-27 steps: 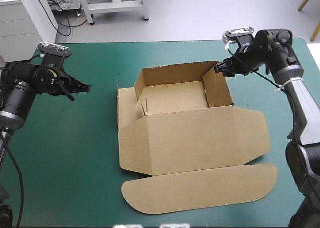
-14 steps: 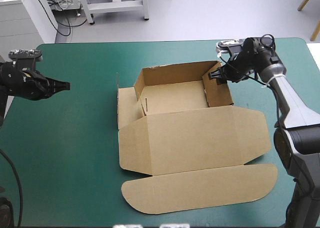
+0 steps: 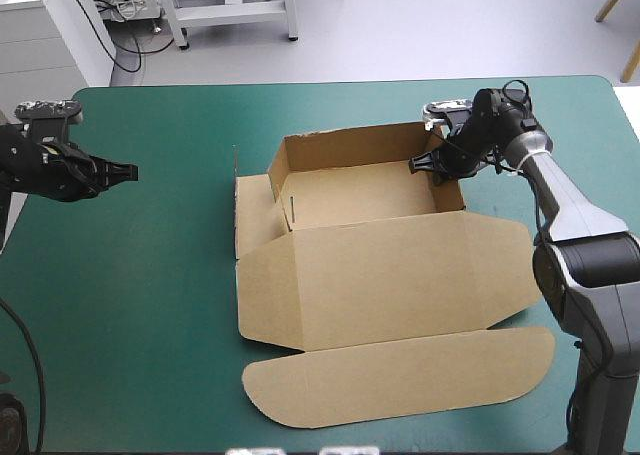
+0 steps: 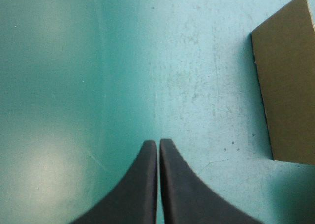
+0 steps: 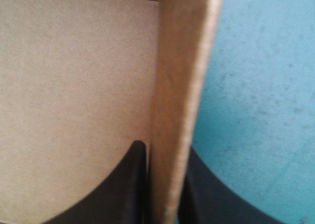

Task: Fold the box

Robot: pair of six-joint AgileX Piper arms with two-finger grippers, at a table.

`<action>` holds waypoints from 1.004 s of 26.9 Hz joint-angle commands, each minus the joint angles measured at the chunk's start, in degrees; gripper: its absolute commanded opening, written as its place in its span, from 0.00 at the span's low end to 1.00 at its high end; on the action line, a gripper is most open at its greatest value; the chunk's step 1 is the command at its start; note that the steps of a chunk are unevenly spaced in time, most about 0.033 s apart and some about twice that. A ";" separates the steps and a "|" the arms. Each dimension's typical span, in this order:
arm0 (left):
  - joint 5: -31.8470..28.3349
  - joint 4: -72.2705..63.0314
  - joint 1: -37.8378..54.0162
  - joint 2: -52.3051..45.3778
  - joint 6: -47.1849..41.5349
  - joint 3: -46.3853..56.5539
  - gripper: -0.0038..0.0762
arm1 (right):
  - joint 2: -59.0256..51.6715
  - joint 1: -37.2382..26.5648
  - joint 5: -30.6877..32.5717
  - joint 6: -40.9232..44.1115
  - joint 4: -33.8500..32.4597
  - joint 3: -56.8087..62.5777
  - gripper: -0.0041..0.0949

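Near the far left corner of the table, the left gripper hangs over the bare teal-green cover, well apart from the box. Its black fingers are pressed together into one point, with nothing between them. In the left wrist view a corner of brown board stands up off the cover, ahead of the gripper and off to one side.

The box sits in the middle of the table, a little toward the right edge. Its tray is on the far side, with the back wall and both side walls standing. A side flap lies out toward the left edge. The lid lies open and flat, reaching toward the near edge, and its long rounded tuck flap lies nearest that edge.

The right gripper is about midway along the tray's right wall. It is all but closed, pinching that wall. One finger is inside the tray and the other is outside, over the cover.
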 commanded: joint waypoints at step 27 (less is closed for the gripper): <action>0.53 -21.92 -0.09 -2.19 2.83 -1.90 0.80 | -30.93 -13.16 3.17 -1.29 12.21 -2.00 0.02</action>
